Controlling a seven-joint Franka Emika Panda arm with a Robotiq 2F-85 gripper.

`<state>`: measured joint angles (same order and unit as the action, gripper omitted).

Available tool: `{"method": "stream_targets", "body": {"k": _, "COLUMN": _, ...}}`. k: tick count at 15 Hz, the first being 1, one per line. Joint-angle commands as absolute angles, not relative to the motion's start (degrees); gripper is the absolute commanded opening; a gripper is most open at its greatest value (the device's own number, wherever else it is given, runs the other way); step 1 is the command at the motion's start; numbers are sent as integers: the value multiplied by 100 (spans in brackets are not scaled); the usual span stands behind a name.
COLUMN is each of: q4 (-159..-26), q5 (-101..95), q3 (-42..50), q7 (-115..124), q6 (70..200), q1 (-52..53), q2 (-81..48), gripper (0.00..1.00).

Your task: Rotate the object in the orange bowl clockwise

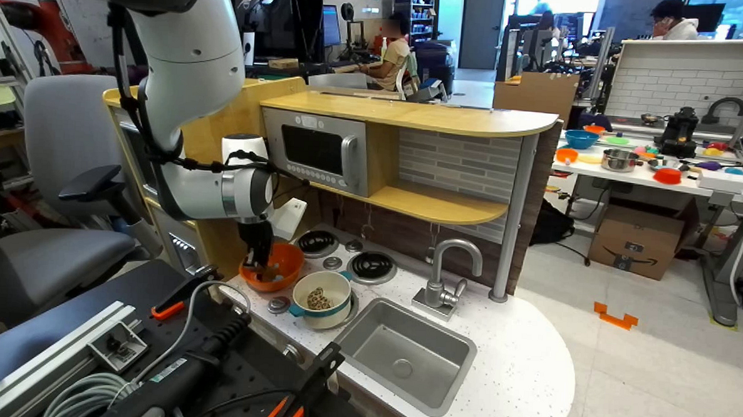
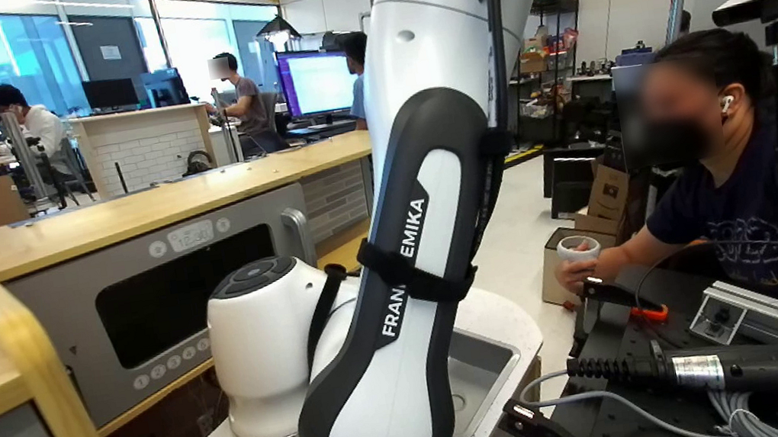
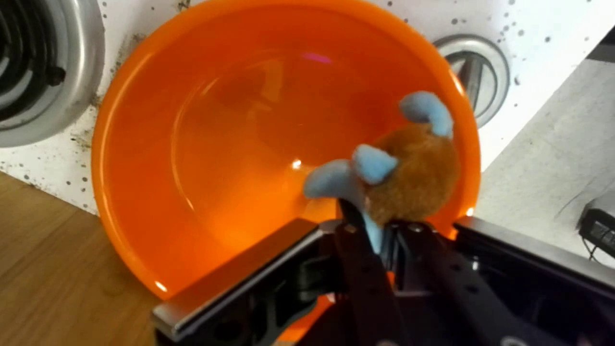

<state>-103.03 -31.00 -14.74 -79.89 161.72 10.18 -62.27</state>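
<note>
Inside the orange bowl (image 3: 250,134), my jaws reach down to the soft toy (image 3: 418,178), brown and fuzzy with pale blue pieces on it. I have them drawn nearly together, pinching one blue piece (image 3: 373,233) that runs into the narrow gap between my fingertips (image 3: 350,234). The brown body lies just past the tips, mostly toward the right in the wrist view, near the bowl's wall; whether it touches I cannot tell. More blue bends off to the left of my tips, and another bit curls close to the rim. The bowl sits on the speckled white tabletop (image 1: 521,365), between a black-coiled burner (image 3: 77,72) and a round knob (image 3: 495,72). In an exterior view, a cream pot (image 1: 321,320) with teal handles stands just beside it, holding a spotted thing (image 1: 318,299).
</note>
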Motion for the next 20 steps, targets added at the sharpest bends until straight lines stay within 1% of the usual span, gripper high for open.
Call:
{"method": "stream_targets", "body": {"k": 1, "q4": -10136, "q5": -3143, "q3": -1336, "q7": -8485, "q6": 16059, "q1": 1173, "q2": -6278, "gripper": 3}}
{"method": "stream_targets", "body": {"k": 2, "q4": -10149, "q5": -3123, "q3": -1280, "q7": -8502, "q6": 16075, "q1": 1227, "q2": -6258, "gripper": 37}}
{"method": "stream_targets", "body": {"k": 3, "q4": -10159, "q5": -3089, "q3": -1237, "q7": -8472, "q6": 16075, "q1": 1268, "q2": -6238, "gripper": 38}}
{"method": "stream_targets", "body": {"k": 6, "q4": -10208, "q5": -3014, "q3": -1179, "q7": -8317, "q6": 16151, "q1": 1334, "q2": -6167, "gripper": 58}}
{"method": "stream_targets", "body": {"k": 11, "q4": -10465, "q5": -2757, "q3": -1179, "q7": -7704, "q6": 16293, "q1": 1331, "q2": -5876, "gripper": 96}}
{"method": "stream_targets", "body": {"k": 12, "q4": -10562, "q5": -2648, "q3": -1168, "q7": -7430, "q6": 16280, "q1": 1341, "q2": -5759, "gripper": 99}}
{"method": "stream_targets", "body": {"k": 13, "q4": -10673, "q5": -2541, "q3": -1155, "q7": -7127, "q6": 16361, "q1": 1336, "q2": -5662, "gripper": 100}}
{"method": "stream_targets", "body": {"k": 20, "q4": -12271, "q5": -2315, "q3": -869, "q7": -4953, "q6": 17080, "q1": 1373, "q2": -4477, "gripper": 100}}
